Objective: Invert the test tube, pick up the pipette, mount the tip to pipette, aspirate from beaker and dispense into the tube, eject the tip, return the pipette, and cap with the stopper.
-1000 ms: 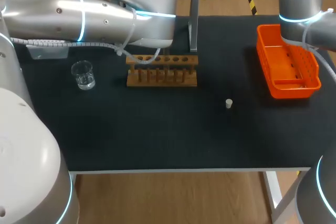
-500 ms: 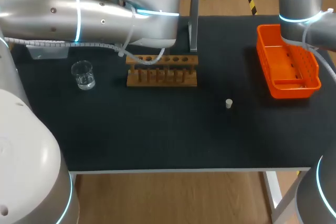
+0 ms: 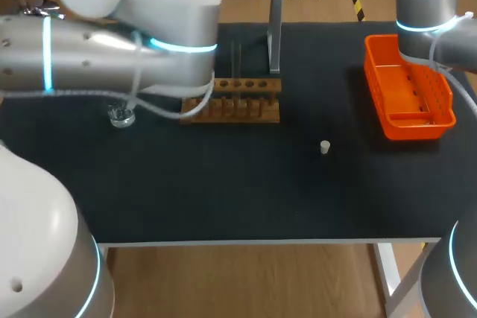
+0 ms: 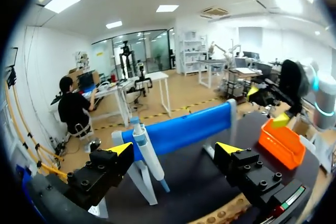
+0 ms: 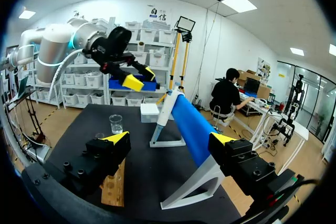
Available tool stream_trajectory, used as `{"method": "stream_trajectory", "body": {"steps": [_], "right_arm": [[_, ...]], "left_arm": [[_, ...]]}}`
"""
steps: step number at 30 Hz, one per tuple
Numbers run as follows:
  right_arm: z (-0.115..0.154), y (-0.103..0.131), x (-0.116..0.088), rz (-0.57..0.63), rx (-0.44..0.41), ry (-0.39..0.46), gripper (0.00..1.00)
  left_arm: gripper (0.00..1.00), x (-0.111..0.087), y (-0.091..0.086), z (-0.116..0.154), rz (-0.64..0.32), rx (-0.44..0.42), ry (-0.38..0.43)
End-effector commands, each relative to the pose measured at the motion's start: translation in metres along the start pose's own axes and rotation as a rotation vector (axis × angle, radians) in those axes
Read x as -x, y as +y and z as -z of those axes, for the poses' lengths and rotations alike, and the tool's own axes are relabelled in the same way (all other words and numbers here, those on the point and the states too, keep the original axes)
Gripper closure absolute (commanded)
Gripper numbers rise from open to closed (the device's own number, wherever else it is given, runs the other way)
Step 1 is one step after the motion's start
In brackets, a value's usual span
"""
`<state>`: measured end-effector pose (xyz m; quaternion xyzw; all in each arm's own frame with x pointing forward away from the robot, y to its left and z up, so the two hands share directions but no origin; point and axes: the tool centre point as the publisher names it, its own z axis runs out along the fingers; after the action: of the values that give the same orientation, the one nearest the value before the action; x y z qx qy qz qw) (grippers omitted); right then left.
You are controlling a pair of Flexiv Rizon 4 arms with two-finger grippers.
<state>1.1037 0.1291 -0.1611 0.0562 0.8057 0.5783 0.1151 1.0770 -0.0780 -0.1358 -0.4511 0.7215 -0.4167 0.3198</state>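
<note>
Left gripper: your left gripper (image 4: 176, 150) stands wide and empty, facing the pipette stand.
Right gripper: your right gripper (image 5: 170, 139) is also wide and empty, at the far edge of the black bench (image 3: 223, 191).
Test tube: a thin clear glass tube (image 3: 237, 59) appears to stand upright in the far row of the wooden tube rack (image 3: 242, 100). You cannot tell which end is up.
Pipette: the white-and-blue pipette (image 4: 147, 153) hangs on the blue-barred stand (image 4: 184, 129), not yet picked up.
Beaker: the small clear glass beaker (image 5: 116, 123) sits near the rack.
Stopper: the small white stopper (image 3: 325, 147) lies loose on the bench, well apart from the rack.
Done: at most the inversion, by my reading.
Left: pick-up, tip, transfer, ejection, return and capping.
</note>
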Motion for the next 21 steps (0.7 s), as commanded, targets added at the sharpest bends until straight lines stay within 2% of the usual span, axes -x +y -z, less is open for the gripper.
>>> {"method": "stream_trajectory", "body": {"steps": [1,9,14,21], "right_arm": [[0.001,0.000,0.001,0.000,-0.001,0.005,0.00],[0.001,0.000,0.001,0.000,-0.001,0.005,0.00],[0.001,0.000,0.001,0.000,-0.001,0.005,0.00],[0.001,0.000,0.001,0.000,-0.001,0.005,0.00]], "left_arm": [[0.00,0.006,0.011,0.040,-0.122,-0.166,0.539],[0.00,-0.008,0.019,0.055,-0.196,-0.201,0.741],[0.00,-0.014,0.028,0.059,-0.241,-0.191,0.801],[0.00,-0.031,0.035,0.066,-0.309,-0.165,0.879]]}}
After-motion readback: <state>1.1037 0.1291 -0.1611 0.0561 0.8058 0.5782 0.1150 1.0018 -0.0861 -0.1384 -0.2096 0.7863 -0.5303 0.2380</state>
